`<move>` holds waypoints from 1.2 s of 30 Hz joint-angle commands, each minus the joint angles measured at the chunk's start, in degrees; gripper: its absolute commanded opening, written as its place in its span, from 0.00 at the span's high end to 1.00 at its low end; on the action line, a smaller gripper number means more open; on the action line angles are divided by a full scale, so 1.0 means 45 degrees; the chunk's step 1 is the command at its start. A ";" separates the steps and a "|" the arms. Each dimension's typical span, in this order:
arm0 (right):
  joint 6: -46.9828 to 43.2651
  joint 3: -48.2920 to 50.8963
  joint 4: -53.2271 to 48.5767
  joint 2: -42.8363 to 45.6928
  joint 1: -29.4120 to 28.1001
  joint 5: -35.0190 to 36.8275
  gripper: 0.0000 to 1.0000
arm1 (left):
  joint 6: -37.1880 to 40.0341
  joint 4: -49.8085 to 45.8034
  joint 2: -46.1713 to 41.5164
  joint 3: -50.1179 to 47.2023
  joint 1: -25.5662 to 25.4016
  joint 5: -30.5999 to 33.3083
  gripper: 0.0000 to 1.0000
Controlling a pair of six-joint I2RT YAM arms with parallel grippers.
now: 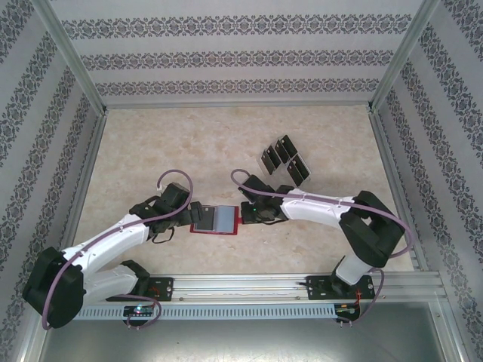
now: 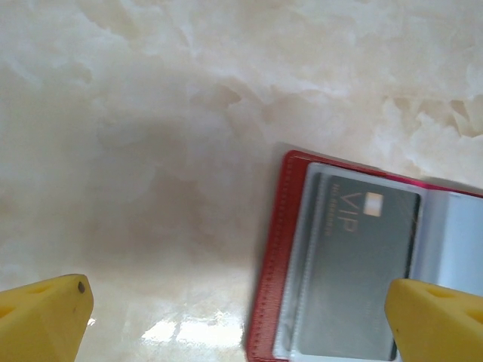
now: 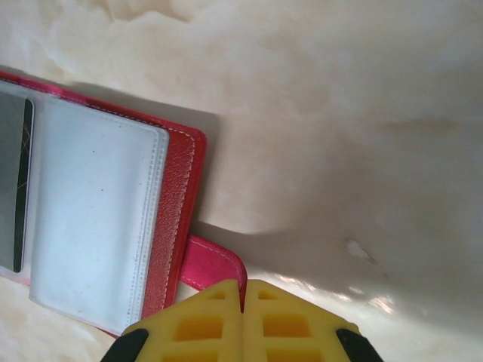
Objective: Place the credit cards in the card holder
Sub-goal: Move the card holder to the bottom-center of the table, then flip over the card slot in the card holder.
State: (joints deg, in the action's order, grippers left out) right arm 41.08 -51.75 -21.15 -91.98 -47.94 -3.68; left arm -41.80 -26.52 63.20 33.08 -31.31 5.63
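Top external view: the card holder (image 1: 217, 219) lies open and flat on the desk (image 1: 151, 151), directly between the left end effector (image 1: 195, 215) and the right end effector (image 1: 243, 214), which face each other across it. The loose credit cards (image 1: 285, 160) sit in a small cluster beyond the right end effector, well apart from it and off to its outer side.

Left wrist view: the left end effector (image 2: 238, 302) has its yellow fingers (image 2: 45, 313) spread wide apart and holds nothing. One finger hangs over bare desk, the other over the holder's clear pockets. Just ahead of that second finger, a grey card marked VIP (image 2: 362, 271) sits inside a translucent pocket.

Right wrist view: the right end effector (image 3: 243, 302) has its two fingers pressed together. The holder's snap tab (image 3: 211, 265) reaches right up to their tips, but I cannot tell whether it is pinched between them. A clear pocket (image 3: 94, 219) lies ahead and to one side.
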 commanded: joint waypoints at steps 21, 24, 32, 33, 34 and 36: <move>-0.0920 0.0933 -0.2460 0.4158 0.1965 -0.0431 0.64 | 0.1120 0.0794 0.3251 0.1997 -0.1435 -0.0860 0.00; -0.0213 0.1008 -0.1831 0.4170 0.1473 -0.0869 0.63 | 0.1429 0.0926 0.3902 0.2339 -0.1591 -0.0898 0.00; 0.0957 0.1522 -0.0151 0.2755 0.0406 -0.0935 0.63 | 0.2042 0.1322 0.5316 0.3260 -0.2181 -0.0902 0.00; 0.1039 0.1637 -0.0016 0.2638 0.0400 -0.0917 0.63 | 0.2092 0.1324 0.5435 0.3328 -0.2256 -0.0864 0.00; 0.1099 0.1736 0.0112 0.2591 0.0401 -0.0903 0.63 | 0.2119 0.1341 0.5497 0.3349 -0.2314 -0.0842 0.00; 0.1202 0.1937 0.0340 0.2459 0.0398 -0.0840 0.63 | 0.2121 0.1324 0.5708 0.3362 -0.2392 -0.0791 0.00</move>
State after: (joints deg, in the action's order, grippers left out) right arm 44.10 -44.40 -22.39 -80.25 -45.91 -7.57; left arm -34.24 -21.67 87.92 47.05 -41.08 1.50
